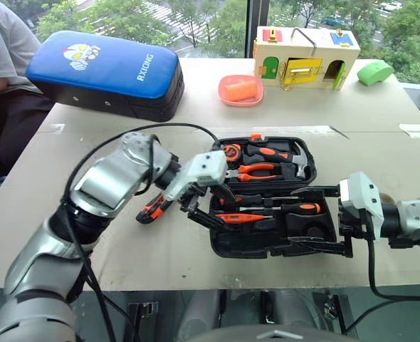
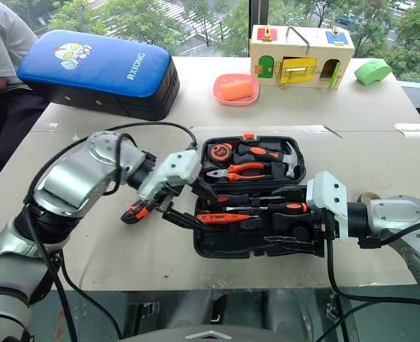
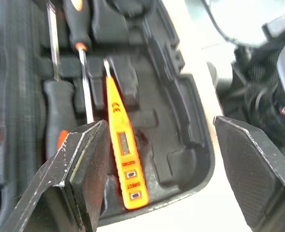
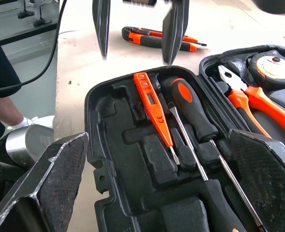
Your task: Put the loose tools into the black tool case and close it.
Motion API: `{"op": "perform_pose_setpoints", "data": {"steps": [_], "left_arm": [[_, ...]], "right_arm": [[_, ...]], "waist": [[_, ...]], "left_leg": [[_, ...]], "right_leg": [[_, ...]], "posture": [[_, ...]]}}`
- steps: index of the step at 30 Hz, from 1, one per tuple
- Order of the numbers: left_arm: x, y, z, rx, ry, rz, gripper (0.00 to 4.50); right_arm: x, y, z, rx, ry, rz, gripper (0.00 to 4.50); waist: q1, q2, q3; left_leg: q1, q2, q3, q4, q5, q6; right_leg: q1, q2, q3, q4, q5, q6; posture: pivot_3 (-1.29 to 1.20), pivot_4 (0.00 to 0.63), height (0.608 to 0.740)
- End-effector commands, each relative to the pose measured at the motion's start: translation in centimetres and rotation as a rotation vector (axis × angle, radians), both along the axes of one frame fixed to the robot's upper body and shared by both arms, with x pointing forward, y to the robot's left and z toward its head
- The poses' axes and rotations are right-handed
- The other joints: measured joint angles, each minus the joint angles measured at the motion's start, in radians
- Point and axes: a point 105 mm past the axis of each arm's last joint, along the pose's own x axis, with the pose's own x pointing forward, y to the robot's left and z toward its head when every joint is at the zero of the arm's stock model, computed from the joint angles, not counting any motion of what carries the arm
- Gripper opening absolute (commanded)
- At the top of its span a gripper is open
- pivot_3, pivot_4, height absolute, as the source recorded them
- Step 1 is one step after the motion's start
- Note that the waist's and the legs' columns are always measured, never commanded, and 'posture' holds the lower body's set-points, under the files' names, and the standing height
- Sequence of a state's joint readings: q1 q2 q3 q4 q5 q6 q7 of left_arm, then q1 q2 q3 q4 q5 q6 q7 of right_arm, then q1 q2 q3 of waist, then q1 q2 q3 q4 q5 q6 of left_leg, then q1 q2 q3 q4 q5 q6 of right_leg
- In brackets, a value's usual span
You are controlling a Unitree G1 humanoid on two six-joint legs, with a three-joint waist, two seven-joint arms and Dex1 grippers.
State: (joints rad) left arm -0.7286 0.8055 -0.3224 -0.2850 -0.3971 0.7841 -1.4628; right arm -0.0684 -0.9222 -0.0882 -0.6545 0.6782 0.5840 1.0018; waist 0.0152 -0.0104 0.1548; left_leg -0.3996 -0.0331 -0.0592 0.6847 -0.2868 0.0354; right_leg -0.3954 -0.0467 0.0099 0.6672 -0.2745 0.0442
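Observation:
The black tool case (image 1: 228,246) lies open at the table's middle. An orange tester screwdriver (image 3: 122,159) lies in its near half beside two black-and-orange screwdrivers (image 1: 295,208). My left gripper (image 1: 217,206) hangs open just above the case's left end, over the tester's handle, with nothing between its fingers (image 3: 79,179). A black-and-orange utility knife (image 1: 153,208) lies on the table left of the case. My right gripper (image 1: 317,219) is open, its fingers (image 4: 60,179) straddling the near half's right end; I cannot tell if they touch it.
The case's far half holds pliers (image 1: 256,171), a hammer (image 1: 295,160) and a round tape measure (image 1: 231,151). Behind stand a blue-topped padded bag (image 1: 107,71), a pink bowl (image 1: 240,90), a wooden latch box (image 1: 306,58) and a green object (image 1: 375,71). A person (image 1: 3,57) sits far left.

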Motion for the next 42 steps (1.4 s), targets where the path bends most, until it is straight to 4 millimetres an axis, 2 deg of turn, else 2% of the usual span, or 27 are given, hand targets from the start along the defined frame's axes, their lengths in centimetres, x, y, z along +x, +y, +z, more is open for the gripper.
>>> {"op": "perform_pose_setpoints", "data": {"steps": [1,4,5,6,7,8,14,17,21,29,38,42], "left_arm": [[0.5,-0.5,0.3,-0.127,-0.043,0.048,2.9],[0.6,-0.1,-1.3,-0.116,-0.05,0.072,1.4],[0.4,0.0,-2.0,-0.108,-0.046,0.076,1.4],[0.1,0.2,-2.7,-0.099,-0.043,0.078,0.75],[-0.1,0.2,-3.2,-0.091,-0.043,0.076,0.58],[-0.3,0.3,-3.6,-0.085,-0.045,0.073,0.11],[-0.2,0.4,-4.7,-0.037,-0.064,0.092,0.04],[0.9,0.4,-5.5,0.001,-0.104,0.138,0.04],[2.1,0.3,-5.7,0.006,-0.128,0.178,0.04],[1.2,0.1,-6.7,0.023,-0.122,0.144,0.04],[1.9,-1.0,-4.5,-0.081,-0.146,0.158,0.04],[1.8,-0.4,-3.6,-0.089,-0.142,0.16,0.04]], "right_arm": [[0.0,0.3,0.7,0.006,-0.034,0.019,4.5],[0.1,0.2,0.7,0.005,-0.036,0.015,4.5],[0.2,0.2,0.7,0.003,-0.037,0.013,4.5],[0.3,0.1,0.7,0.002,-0.038,0.011,4.5],[0.3,0.1,0.7,0.001,-0.039,0.009,4.5],[0.3,0.0,0.7,0.0,-0.039,0.006,4.5],[0.3,-0.1,0.7,0.001,-0.038,-0.001,4.5],[0.3,-0.1,0.7,0.005,-0.038,-0.003,4.5],[0.3,0.0,0.7,0.007,-0.039,-0.004,4.5],[0.3,-0.1,0.6,0.011,-0.037,-0.01,4.5],[0.5,-0.2,0.4,0.007,-0.034,-0.014,4.5],[0.5,-0.2,0.5,0.009,-0.034,-0.017,4.5]], "waist": [[-0.001,0.0,0.0],[-0.004,0.0,0.0],[-0.004,0.0,0.0],[-0.003,0.0,0.0],[-0.004,0.001,0.0],[-0.004,0.0,0.0],[0.001,0.0,0.0],[-0.001,0.0,0.0],[-0.001,0.0,0.0],[-0.002,0.0,0.0],[-0.002,0.0,0.0],[-0.002,0.0,0.0]], "left_leg": [[0.0,0.0,0.0,0.0,0.0,0.0],[0.0,0.0,0.0,0.0,0.0,0.0],[0.0,0.0,0.0,0.0,0.0,0.0],[0.0,0.0,0.0,0.0,0.0,0.0],[0.0,0.0,0.0,0.0,0.0,0.0],[0.001,0.0,0.001,-0.001,0.0,0.0],[0.0,0.0,0.0,0.0,0.0,0.0],[0.0,0.0,0.0,0.0,0.0,0.0],[0.0,0.0,0.0,0.0,0.0,0.0],[0.0,0.0,0.0,0.0,0.0,0.0],[0.0,0.0,0.0,0.0,0.0,0.0],[0.0,0.0,0.0,0.0,0.0,0.0]], "right_leg": [[0.0,0.0,0.0,0.0,0.0,0.0],[0.0,0.0,0.0,0.0,0.0,0.0],[0.0,0.0,0.0,0.0,0.0,0.0],[0.0,0.0,0.0,0.001,0.0,0.0],[0.0,0.0,0.0,0.001,0.0,0.0],[0.0,0.0,0.001,0.0,0.0,0.0],[0.0,-0.001,0.001,0.0,0.0,0.0],[0.0,-0.001,0.001,0.0,0.0,0.0],[0.0,0.0,0.001,0.001,0.0,0.0],[0.0,0.0,0.001,0.001,0.0,0.0],[0.0,0.0,0.001,0.001,0.0,0.0],[0.0,0.0,0.001,0.001,0.0,0.0]], "posture": [[0.0,0.15,0.735],[0.0,0.15,0.735],[0.0,0.15,0.735],[0.0,0.15,0.735],[0.0,0.15,0.735],[0.0,0.15,0.735],[0.0,0.15,0.735],[0.0,0.15,0.735],[0.0,0.15,0.735],[0.0,0.15,0.735],[0.0,0.15,0.735],[0.0,0.15,0.735]]}}
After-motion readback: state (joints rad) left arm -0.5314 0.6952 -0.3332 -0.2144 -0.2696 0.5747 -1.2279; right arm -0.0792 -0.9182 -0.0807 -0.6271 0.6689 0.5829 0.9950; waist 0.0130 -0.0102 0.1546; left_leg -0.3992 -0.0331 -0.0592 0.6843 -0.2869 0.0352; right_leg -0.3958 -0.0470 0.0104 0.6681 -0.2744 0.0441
